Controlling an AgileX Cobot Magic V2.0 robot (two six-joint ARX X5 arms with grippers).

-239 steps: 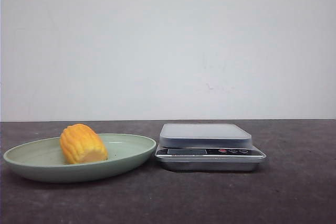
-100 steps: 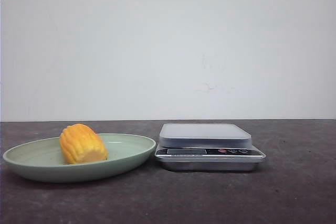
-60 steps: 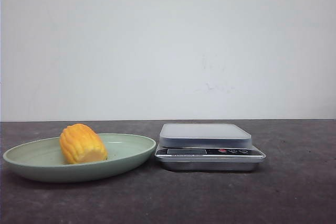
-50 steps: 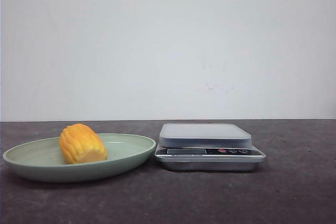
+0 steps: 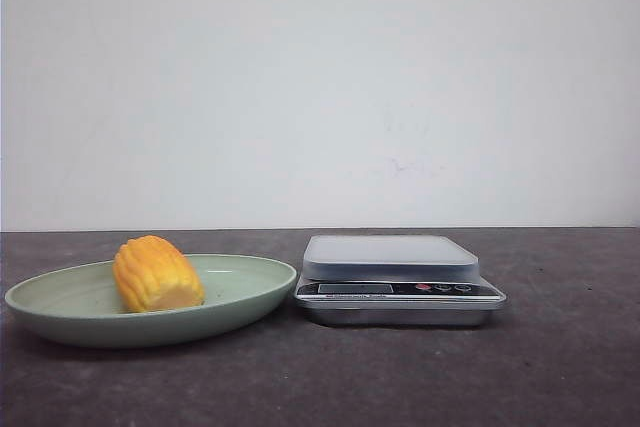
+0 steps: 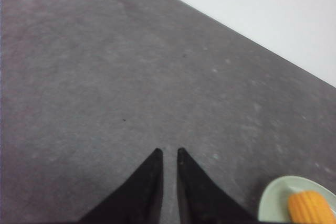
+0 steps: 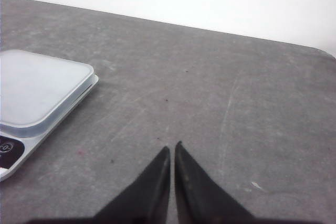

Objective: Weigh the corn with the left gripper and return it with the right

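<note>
The corn (image 5: 157, 274), a stubby yellow-orange cob piece, lies in a pale green plate (image 5: 240, 297) at the left of the front view. A silver kitchen scale (image 5: 395, 277) with a grey platform stands just right of the plate. Neither gripper shows in the front view. In the left wrist view my left gripper (image 6: 168, 152) is shut and empty over bare table, with the plate (image 6: 274, 199) and corn (image 6: 312, 208) off to one side. In the right wrist view my right gripper (image 7: 172, 147) is shut and empty, apart from the scale (image 7: 37, 88).
The table is a dark grey mottled surface (image 5: 560, 367) against a plain white wall (image 5: 320, 87). The table's far edge and a rounded corner (image 7: 326, 52) show in the right wrist view.
</note>
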